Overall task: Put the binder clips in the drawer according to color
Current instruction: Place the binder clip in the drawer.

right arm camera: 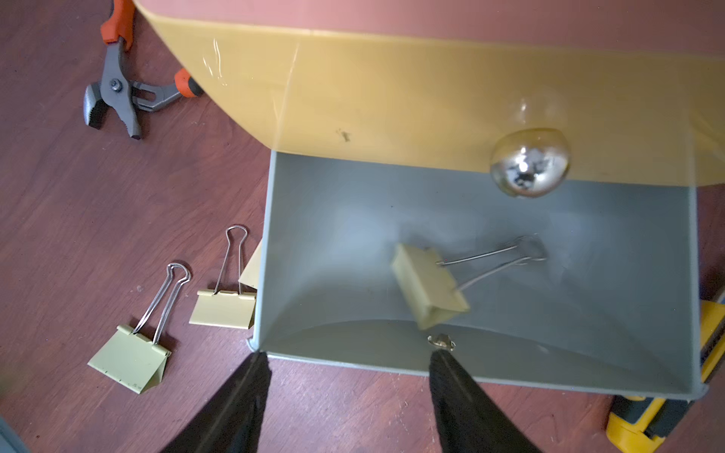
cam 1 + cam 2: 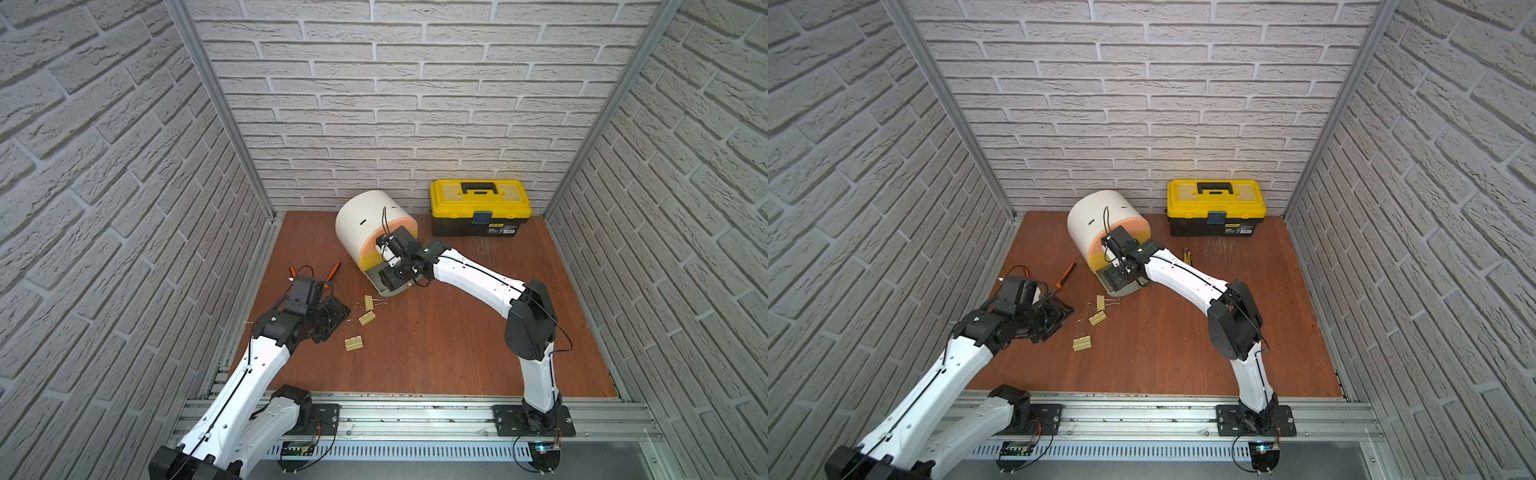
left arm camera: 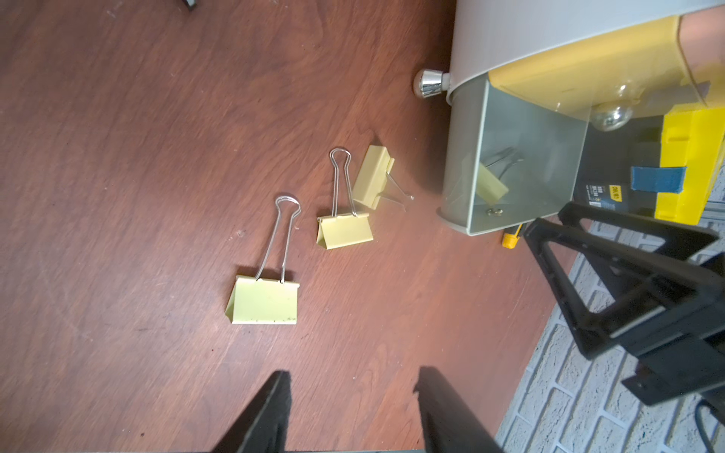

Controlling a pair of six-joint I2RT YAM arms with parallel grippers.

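Reddish wooden tabletop (image 2: 436, 345), white brick-pattern walls (image 2: 399, 104), seemingly wallpaper.

Right claw (image 1: 345, 357) agape; left claw (image 3: 353, 378) parted

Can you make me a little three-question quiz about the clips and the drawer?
1. How many yellow clips lie on the table?
2. True or false: the bottom grey drawer is pulled open.
3. Where is the right gripper? A) over the open drawer B) on the toolbox C) by the pliers

Key
1. Three: the nearest clip, the middle clip and the far clip beside the cabinet.
2. True; one yellow clip is inside it.
3. A, with its jaws apart and empty.
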